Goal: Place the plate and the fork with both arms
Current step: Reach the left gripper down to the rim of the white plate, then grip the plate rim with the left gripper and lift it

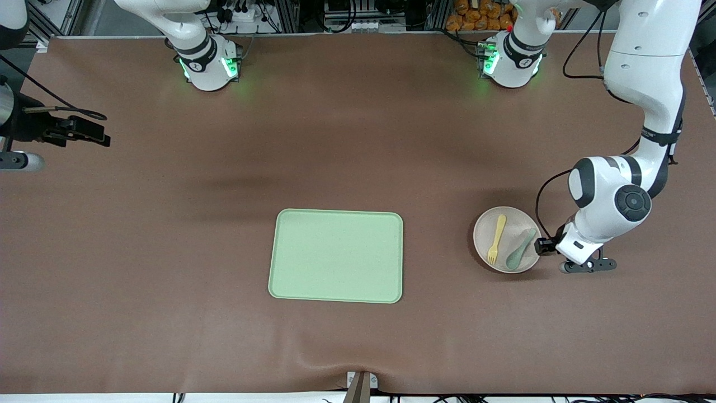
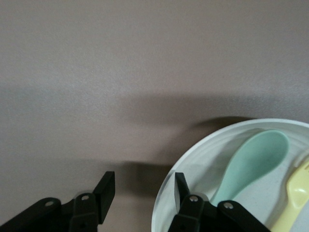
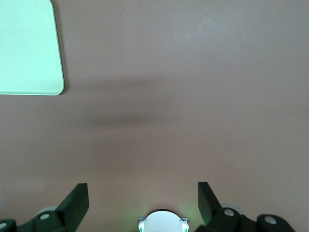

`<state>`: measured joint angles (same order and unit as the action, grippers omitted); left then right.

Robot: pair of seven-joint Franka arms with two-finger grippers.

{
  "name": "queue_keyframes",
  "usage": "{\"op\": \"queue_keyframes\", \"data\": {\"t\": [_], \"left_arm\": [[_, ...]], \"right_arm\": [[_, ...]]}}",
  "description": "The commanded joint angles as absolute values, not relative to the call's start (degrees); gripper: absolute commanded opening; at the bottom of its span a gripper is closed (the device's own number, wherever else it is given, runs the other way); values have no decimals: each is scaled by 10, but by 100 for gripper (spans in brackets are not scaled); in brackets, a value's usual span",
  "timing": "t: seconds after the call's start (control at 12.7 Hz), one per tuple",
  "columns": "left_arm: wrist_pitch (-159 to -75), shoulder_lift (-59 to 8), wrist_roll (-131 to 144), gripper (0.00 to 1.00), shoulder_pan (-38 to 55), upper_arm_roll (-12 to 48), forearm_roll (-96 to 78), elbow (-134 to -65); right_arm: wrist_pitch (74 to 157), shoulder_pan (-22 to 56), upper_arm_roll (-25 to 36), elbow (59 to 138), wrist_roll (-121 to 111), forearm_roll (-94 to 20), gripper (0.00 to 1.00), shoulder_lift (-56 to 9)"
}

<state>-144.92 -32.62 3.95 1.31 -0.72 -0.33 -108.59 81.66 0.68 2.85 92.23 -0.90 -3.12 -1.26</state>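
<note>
Plate (image 1: 506, 239), lower right of the front frame, was straddled at its rim by the open, empty left gripper (image 2: 140, 191); fork (image 1: 495, 239) and spoon (image 1: 520, 248) lay inside. Light, stiff, slippery plastic was judged best pinched at the rim. Right gripper (image 3: 143, 195) was held open, waiting over bare table.

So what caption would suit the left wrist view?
Open left gripper straddling the rim of the round pale plate, which holds a pale green-teal spoon and pale yellow fork.

Beige-pink plate (image 1: 506, 224) w/ pale yellow fork (image 1: 496, 239), green-teal spoon (image 1: 520, 249); light green tray (image 1: 336, 256); brown table (image 1: 168, 224).
</note>
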Motion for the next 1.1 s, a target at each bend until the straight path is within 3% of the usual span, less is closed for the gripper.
{"op": "queue_keyframes", "data": {"t": [0.0, 0.31, 0.47, 0.63, 1.02], "left_arm": [[-1452, -342, 43, 54, 13, -6, -18, -1074], [-1452, -348, 46, 53, 21, -6, -37, -1074], [-1453, -355, 46, 35, 22, -6, -37, -1069], [-1453, -359, 46, 2, 22, -6, -37, -1066], [-1452, -349, 51, 0, 15, 25, -52, -1046]], "right_arm": [[819, 13, 31, 920, -10, -37, 100, -24], [819, 12, 31, 920, -10, -37, 100, -30], [818, 11, 31, 920, -10, -37, 100, -31], [817, 10, 31, 920, -10, -37, 100, -32], [817, 11, 30, 921, -10, -37, 100, -35]]}}
